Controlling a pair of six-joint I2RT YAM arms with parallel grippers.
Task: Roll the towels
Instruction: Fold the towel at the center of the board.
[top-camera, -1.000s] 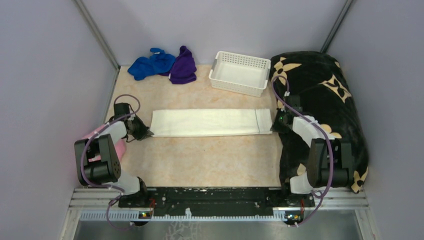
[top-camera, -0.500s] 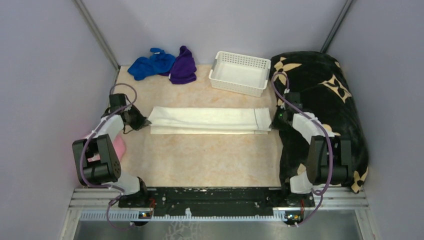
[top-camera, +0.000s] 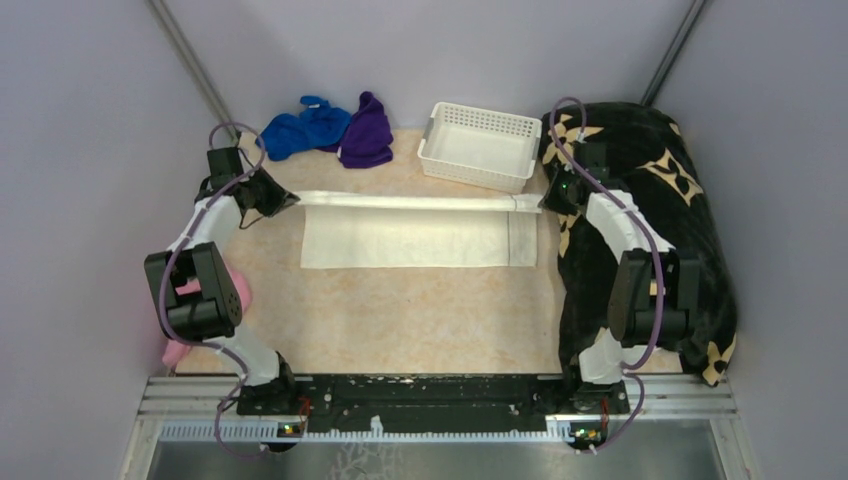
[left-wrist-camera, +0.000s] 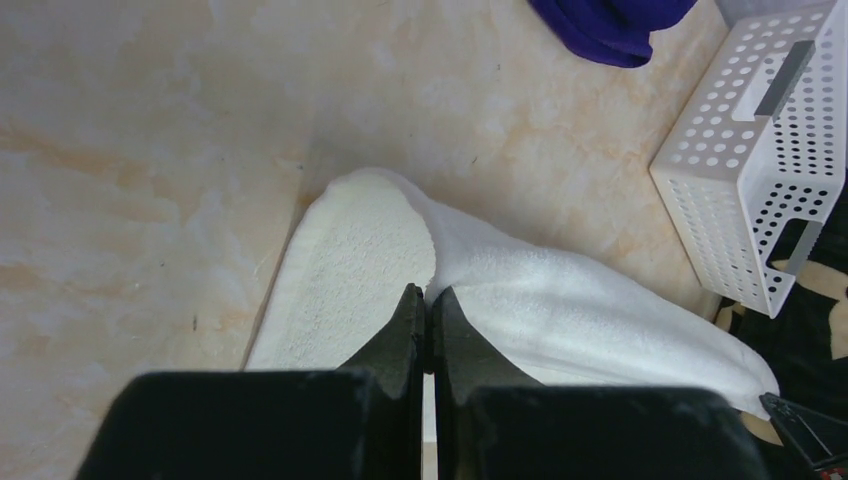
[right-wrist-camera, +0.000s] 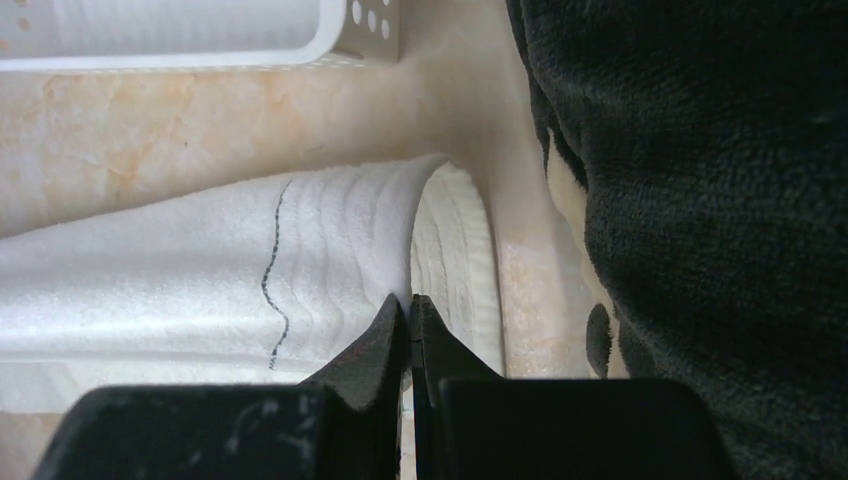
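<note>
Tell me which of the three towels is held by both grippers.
The cream-white towel, spread out mid-table, pinched at each end; the blue towel and purple towel lie bunched at the far edge.

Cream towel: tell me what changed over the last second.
Both pincers, left and right, shut on the cream towel, carried its near long edge away from the bases, opening it out. The blue towel, purple towel and basket stayed put.

Stretched towel (top-camera: 410, 228) mid table (top-camera: 400, 320), left gripper (top-camera: 283, 202) at its left end, right gripper (top-camera: 543, 203) at its right; two bunched towels (top-camera: 330, 130) behind left, basket (top-camera: 478, 146) behind right, blanket (top-camera: 650, 220) far right
</note>
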